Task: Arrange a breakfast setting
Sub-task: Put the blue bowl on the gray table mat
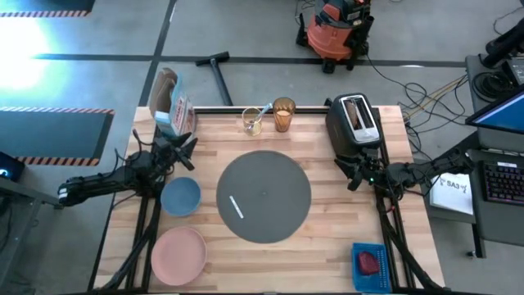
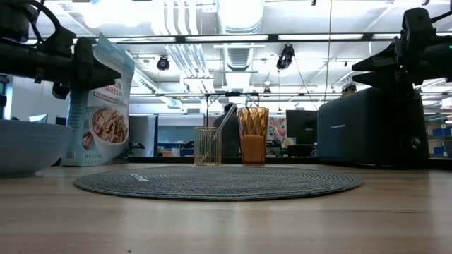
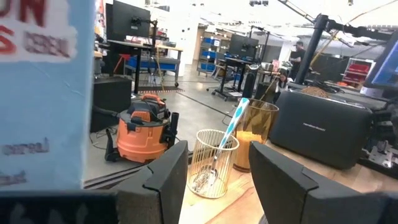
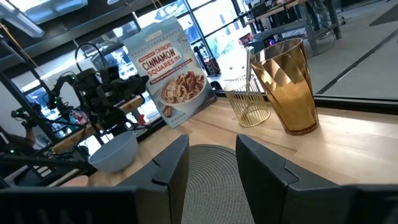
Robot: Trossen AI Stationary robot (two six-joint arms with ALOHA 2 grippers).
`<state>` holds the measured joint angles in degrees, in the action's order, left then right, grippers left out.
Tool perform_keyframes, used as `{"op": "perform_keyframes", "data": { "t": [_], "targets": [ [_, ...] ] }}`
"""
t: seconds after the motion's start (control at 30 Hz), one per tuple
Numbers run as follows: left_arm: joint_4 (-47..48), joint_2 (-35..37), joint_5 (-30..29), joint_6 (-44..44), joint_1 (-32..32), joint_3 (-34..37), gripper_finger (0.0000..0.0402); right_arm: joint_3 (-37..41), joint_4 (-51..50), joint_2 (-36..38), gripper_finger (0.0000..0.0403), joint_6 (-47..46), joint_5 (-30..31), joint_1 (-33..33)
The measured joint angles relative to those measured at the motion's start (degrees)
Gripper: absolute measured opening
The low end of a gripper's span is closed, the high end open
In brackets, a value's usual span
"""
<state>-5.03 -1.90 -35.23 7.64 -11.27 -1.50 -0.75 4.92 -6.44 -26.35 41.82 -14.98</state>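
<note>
— What's on the table?

— A big round grey mat (image 1: 264,197) lies in the middle of the wooden table (image 1: 327,238). There's a small white stick-like thing (image 1: 236,206) on it; I can't tell what it is.

— Where are the dishes?

— The blue bowl (image 1: 181,197) sits just beside the mat, on the left arm's side. The pink plate (image 1: 178,255) is nearer the front edge, below the bowl, a bit apart from the mat.

— And the cup?

— The amber cup (image 1: 283,115) stands at the back edge. Right next to it is a gold wire cup (image 1: 252,121) with a light-blue spoon (image 3: 233,126) leaning inside. Both stand upright.

— Anything to eat?

— A cereal box (image 1: 173,111) stands at the back corner on the left. A black toaster (image 1: 354,124) is at the back on the right, with brown toast (image 1: 355,113) in its slot. A small red bit of food (image 1: 369,262) lies in a blue tray (image 1: 359,249) at the front right corner.

— What are the arms doing?

— The left gripper (image 1: 182,147) hangs up above the table, between the cereal box and the bowl. Its fingers (image 3: 165,182) are partly apart and hold nothing. The right gripper (image 1: 348,170) hangs just in front of the toaster, pointing across the mat. Its fingers (image 4: 169,167) have a gap too, with nothing between them.

— Anything on the floor?

— An orange vacuum (image 1: 334,33) sits on the floor behind the table.
</note>
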Motion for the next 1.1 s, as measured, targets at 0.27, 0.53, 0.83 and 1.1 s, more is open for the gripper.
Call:
{"op": "perform_keyframes", "data": {
  "t": [0.27, 0.53, 0.83, 1.1],
  "targets": [
    [0.0, 0.0, -0.3, 0.0, 0.0, 0.0, 0.0155, 0.0, 0.0, 0.0, 0.0123, 0.0, 0.0, 0.0],
    [3.2, 0.0, -0.2, 5.0, 0.0, -0.1, 0.0155, 0.0, 0.0, 0.0, 0.0123, 0.0, 0.0, 0.0],
    [3.3, -0.7, -0.2, 15.4, 0.0, -0.1, 0.0155, 0.0, 0.0, 0.0, 0.0123, 0.0, 0.0, 0.0],
    [3.4, -2.2, 6.9, 19.7, 0.0, -0.1, 0.0155, 0.0, 0.0, 0.0, 0.0123, 0.0, 0.0, 0.0]
  ]
}}
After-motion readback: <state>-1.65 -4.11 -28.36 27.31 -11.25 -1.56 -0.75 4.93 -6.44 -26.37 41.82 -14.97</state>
